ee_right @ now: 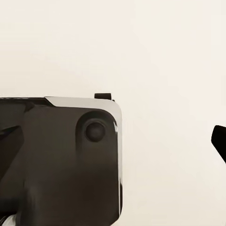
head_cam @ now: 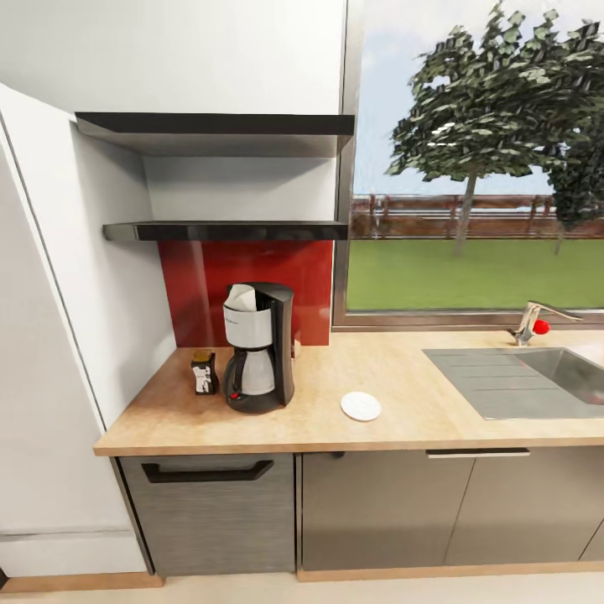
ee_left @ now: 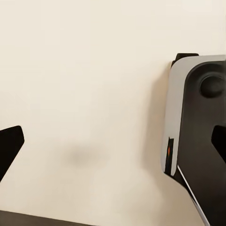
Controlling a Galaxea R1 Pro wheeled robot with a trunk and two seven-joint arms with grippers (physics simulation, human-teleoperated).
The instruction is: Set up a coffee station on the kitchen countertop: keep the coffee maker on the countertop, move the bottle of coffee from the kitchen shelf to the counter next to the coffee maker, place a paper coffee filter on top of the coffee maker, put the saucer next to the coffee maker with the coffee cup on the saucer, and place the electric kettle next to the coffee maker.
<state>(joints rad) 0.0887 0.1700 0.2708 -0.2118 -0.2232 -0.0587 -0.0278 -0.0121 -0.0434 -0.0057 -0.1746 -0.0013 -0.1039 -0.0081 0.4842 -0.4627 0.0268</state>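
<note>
Head view: bottle of coffee (head_cam: 203, 372) label blurred beside the coffee maker (head_cam: 258, 346); wrist views show both grippers spread wide.

Bright, even daylight from the window (head_cam: 474, 168); soft faint shadows, wide-angle bending at edges, wrist views slightly blurred.

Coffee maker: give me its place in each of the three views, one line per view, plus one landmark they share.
Head view: the coffee maker stands left on the countertop, between the bottle of coffee and the saucer.
Left wrist view: what I see is pale floor and a dark robot part.
Right wrist view: again floor and dark part.
Shared landmark: the pale floor, along the head view's bottom edge.
</note>
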